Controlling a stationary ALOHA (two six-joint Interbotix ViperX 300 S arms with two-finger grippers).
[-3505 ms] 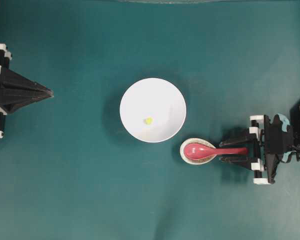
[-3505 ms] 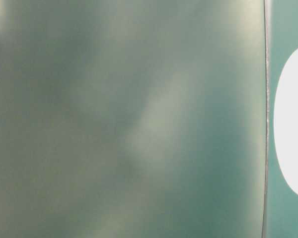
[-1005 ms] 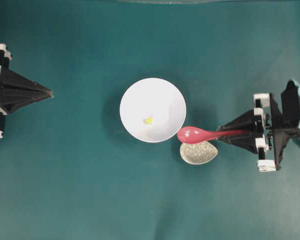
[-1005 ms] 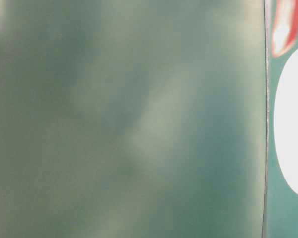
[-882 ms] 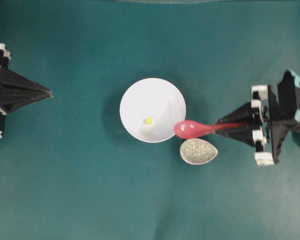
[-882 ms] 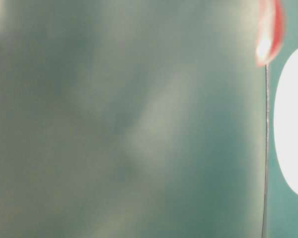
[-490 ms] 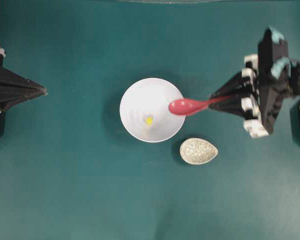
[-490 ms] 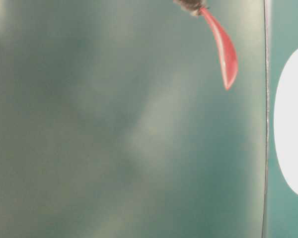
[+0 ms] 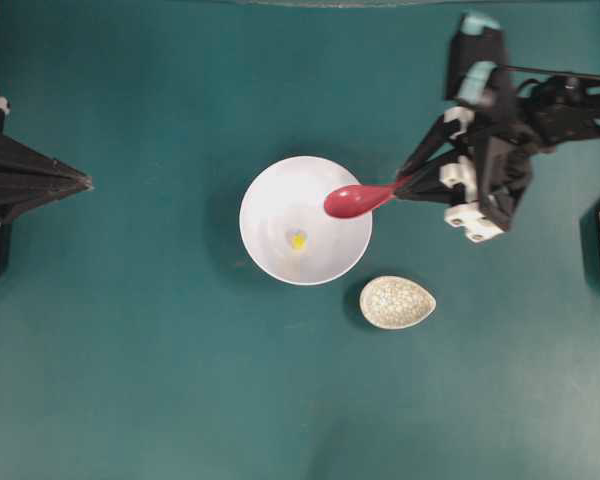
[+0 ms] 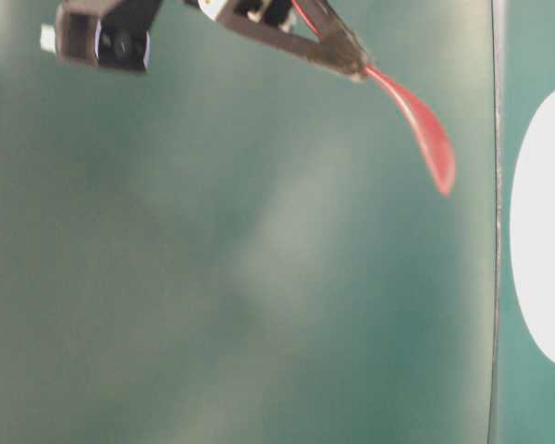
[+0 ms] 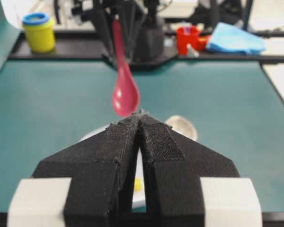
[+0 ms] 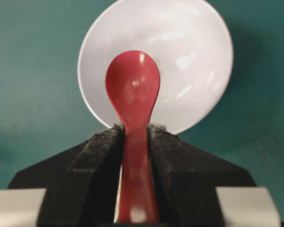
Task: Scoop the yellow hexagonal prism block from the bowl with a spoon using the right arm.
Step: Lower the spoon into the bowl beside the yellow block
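The white bowl (image 9: 270, 200) sits mid-table with the tiny yellow hexagonal prism block (image 9: 298, 240) lying inside it. My right gripper (image 9: 405, 186) is shut on the handle of the red spoon (image 9: 352, 201), held in the air with its scoop over the bowl's right rim. In the right wrist view the spoon (image 12: 132, 85) sticks out ahead of the gripper (image 12: 135, 127) in front of the bowl (image 12: 194, 56), and the block is hidden. My left gripper (image 9: 80, 183) rests shut at the far left, pointing at the bowl. Through the slit between its fingers (image 11: 156, 142) the block (image 11: 137, 184) shows.
A speckled beige spoon rest (image 9: 397, 302) lies empty just right of and below the bowl. In the left wrist view a yellow pot (image 11: 39, 31), a red cup (image 11: 187, 38) and a blue cloth (image 11: 234, 40) sit beyond the table's far edge.
My right arm lifted the spoon off the rest and swung it up and towards the bowl, so the scoop now hangs over the bowl's right rim. The left arm hardly moved.
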